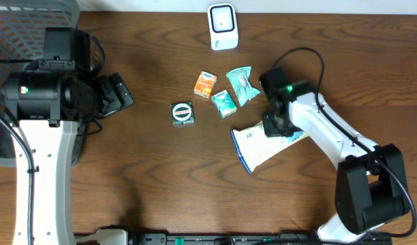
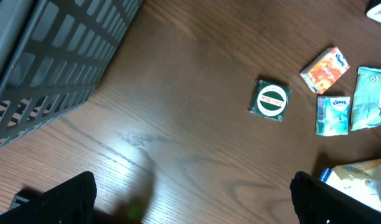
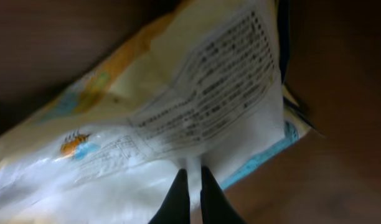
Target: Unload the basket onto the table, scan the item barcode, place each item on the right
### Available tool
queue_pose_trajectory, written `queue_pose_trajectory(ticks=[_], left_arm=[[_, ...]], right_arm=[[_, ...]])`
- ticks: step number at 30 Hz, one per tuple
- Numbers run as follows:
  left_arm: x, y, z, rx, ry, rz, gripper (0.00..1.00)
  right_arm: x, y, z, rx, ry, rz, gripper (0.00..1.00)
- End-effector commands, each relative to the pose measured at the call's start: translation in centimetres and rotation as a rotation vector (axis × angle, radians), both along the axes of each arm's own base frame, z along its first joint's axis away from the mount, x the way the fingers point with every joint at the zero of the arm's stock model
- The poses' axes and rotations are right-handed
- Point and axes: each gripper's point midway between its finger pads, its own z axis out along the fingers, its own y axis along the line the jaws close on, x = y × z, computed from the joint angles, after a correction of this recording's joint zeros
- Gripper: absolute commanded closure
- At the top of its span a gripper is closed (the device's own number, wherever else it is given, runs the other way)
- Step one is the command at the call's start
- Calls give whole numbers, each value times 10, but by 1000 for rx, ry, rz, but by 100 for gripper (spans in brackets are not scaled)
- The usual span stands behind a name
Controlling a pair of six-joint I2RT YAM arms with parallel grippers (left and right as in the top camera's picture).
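A white snack bag (image 1: pixel 257 150) with blue edging lies tilted on the wooden table, right of centre. My right gripper (image 1: pixel 276 125) is at its upper end. In the right wrist view the black fingers (image 3: pixel 178 193) of this gripper (image 3: pixel 192 171) are shut on a fold of the bag (image 3: pixel 197 93), whose printed text panel faces the camera; I cannot make out a barcode. A white scanner (image 1: pixel 222 26) stands at the table's far edge. My left gripper (image 1: pixel 117 95) hovers at the left, open (image 2: pixel 187 186), holding nothing.
Between the arms lie an orange pack (image 1: pixel 205 84), a teal tissue pack (image 1: pixel 224 103), a teal pouch (image 1: pixel 241 83) and a green round-labelled tin (image 1: pixel 183 113). A grey mesh basket (image 1: pixel 18 27) fills the far left corner.
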Motion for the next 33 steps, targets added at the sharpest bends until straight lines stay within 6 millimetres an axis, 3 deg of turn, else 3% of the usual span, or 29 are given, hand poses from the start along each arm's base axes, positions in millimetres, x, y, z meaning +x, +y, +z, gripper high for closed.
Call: queue_pose_trajectory(ticks=[1, 3, 6, 10, 14, 16, 18, 22, 27, 33], left_arm=[[0, 3, -2, 6, 8, 12, 3], [0, 3, -2, 6, 8, 12, 2], [0, 3, -2, 6, 8, 12, 2], [0, 3, -2, 6, 8, 12, 2], [0, 3, -2, 6, 8, 12, 2], [0, 3, -2, 6, 8, 12, 2], [0, 3, -2, 6, 8, 12, 2], [0, 3, -2, 6, 8, 12, 2], [0, 3, -2, 6, 8, 12, 2], [0, 3, -2, 6, 8, 12, 3]], right_arm=[[-2, -34, -26, -33, -25, -63, 98], [3, -45, -33, -33, -51, -75, 99], [21, -77, -26, -79, -112, -151, 98], [56, -93, 13, 1, -177, -214, 96], [86, -68, 65, 216, -224, -190, 81], [88, -49, 85, 317, -216, -146, 71], [82, -33, 93, 377, -183, -123, 70], [58, -25, 77, 328, -87, -106, 82], [20, -16, 22, 236, 21, -69, 79], [-14, 10, -25, 247, 83, -23, 76]])
